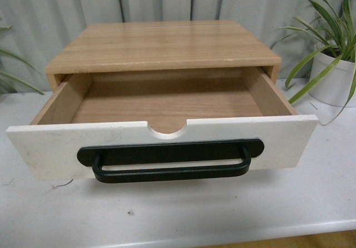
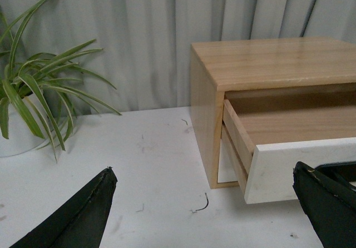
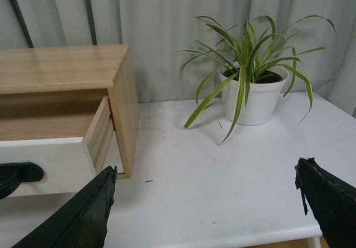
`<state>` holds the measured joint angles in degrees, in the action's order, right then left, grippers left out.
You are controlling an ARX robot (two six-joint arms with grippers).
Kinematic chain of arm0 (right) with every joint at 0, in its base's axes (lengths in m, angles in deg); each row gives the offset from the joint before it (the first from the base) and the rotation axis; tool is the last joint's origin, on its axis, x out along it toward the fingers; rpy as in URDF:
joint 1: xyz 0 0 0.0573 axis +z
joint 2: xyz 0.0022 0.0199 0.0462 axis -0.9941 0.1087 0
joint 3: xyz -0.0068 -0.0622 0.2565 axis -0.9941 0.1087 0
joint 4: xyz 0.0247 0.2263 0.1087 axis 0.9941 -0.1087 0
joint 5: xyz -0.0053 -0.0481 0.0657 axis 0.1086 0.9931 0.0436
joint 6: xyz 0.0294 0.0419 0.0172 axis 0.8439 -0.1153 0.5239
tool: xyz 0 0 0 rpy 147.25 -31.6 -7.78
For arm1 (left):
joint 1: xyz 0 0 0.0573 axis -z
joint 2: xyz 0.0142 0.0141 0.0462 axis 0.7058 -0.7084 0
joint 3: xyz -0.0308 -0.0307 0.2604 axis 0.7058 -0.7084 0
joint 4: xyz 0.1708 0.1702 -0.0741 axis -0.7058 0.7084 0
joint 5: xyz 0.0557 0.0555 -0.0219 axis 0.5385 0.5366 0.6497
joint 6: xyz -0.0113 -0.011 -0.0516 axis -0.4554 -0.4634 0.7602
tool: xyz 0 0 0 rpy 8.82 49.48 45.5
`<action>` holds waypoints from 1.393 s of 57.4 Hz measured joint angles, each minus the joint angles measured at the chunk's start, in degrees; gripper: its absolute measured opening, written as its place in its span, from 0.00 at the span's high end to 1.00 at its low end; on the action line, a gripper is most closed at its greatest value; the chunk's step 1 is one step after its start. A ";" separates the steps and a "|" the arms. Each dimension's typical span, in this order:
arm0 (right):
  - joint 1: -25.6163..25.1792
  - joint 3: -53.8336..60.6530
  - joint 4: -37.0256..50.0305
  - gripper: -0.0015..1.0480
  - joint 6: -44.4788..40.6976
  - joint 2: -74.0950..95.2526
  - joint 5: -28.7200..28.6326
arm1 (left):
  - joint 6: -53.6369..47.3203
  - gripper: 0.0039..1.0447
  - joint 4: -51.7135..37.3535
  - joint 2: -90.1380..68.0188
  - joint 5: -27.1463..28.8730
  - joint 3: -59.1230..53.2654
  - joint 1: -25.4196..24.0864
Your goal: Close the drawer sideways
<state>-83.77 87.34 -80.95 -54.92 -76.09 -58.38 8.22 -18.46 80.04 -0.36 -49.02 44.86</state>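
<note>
Left gripper: fingers spread wide, holding nothing, low over the table at the near left. One finger overlaps the drawer's left end; contact cannot be told.
Right gripper: fingers spread wide, holding nothing, over bare table at the near right.
Drawer, one: pulled far out toward the near edge, its white front overhanging the cabinet on both sides.
Handle, one, black.
White panel, one, set within the cabinet beneath the drawer.
Potted plants, two: left and right, each well apart from the cabinet, with bare table between.
</note>
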 joint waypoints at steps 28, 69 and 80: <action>0.00 0.00 0.00 0.06 0.00 0.00 0.00 | 0.00 0.06 0.00 0.00 0.00 0.00 0.00; 33.05 -17.99 -14.36 0.06 -24.63 47.91 9.01 | -52.37 0.06 -9.92 -34.45 -16.04 3.34 14.12; 33.03 -19.43 -6.32 0.06 -36.11 58.01 12.79 | -60.96 0.06 -25.05 -50.58 -14.36 4.63 14.64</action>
<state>-50.75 67.91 -87.27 -91.03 -18.08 -45.60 -52.74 -43.51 29.46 -14.72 -44.39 59.51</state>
